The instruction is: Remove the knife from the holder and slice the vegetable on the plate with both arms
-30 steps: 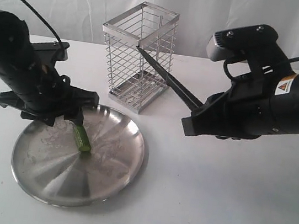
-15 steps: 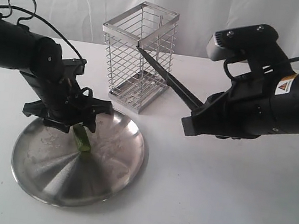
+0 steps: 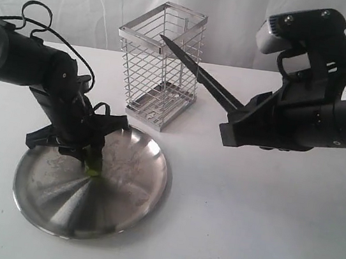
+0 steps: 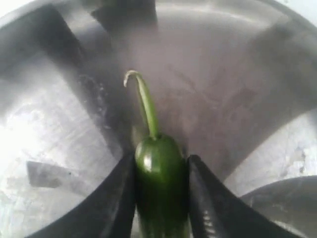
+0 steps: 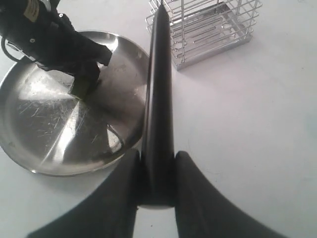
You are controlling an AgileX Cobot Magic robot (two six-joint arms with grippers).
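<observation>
The dark green vegetable (image 4: 161,183) lies on the steel plate (image 3: 144,196), its thin stem (image 4: 146,101) pointing away from the wrist. My left gripper (image 4: 161,163) is shut on it, one black finger pressed against each side; in the exterior view that gripper (image 3: 89,151) stands down over the vegetable (image 3: 94,169). My right gripper (image 5: 157,158) is shut on the handle of the black knife (image 5: 158,99). The knife (image 3: 197,75) slants up to the left in the air, and its tip is level with the rim of the wire holder (image 3: 160,63).
The holder (image 5: 208,29) stands just behind the plate (image 5: 49,148) on the white table. The left arm (image 5: 49,34) reaches over the plate's far side. A white curtain hangs behind the table.
The left gripper has swung down over the vegetable and its fingers have come in against it. The right arm has risen and carried the knife upward, its tip now at the holder's rim.
</observation>
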